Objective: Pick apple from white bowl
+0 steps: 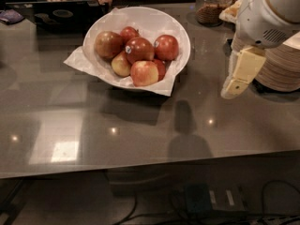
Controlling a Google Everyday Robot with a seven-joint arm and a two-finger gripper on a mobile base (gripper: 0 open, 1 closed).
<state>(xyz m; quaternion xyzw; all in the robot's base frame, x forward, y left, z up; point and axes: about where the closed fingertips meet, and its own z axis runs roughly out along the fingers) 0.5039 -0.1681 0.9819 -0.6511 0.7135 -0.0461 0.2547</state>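
Right now, the gripper [232,86] hangs at the 3 o'clock side of the scene, above the dark table [140,130] and just in front of the stacks of pale bowls [281,71]. It carries nothing, and whether it is spread or pressed together cannot be told from this angle. It is well apart from the fruit.

From the gripper, the apple [167,47] lies toward 10 o'clock. It sits at the 3 o'clock edge of the pile inside the white bowl [140,14], near the rim, with its small sticker facing the pile. It touches the darker apple [139,49] at its 9 o'clock, and a small red apple lies between it and the yellow-blushed apple [144,73] toward 7 o'clock. The crinkled paper [82,61] pokes out over the rim of the bowl.

The task seems to be at the approach step, with the reach not yet done.

Several things could go wrong. The fruits are packed close, so a descent a little too far toward 9 o'clock would probably close on the darker stickered one instead. The skin is glossy and round, so a grip off its middle may let it slip out. A low approach from 3 o'clock could strike the rim and push the bowl across the table. The arm could also brush the stacks beside it.
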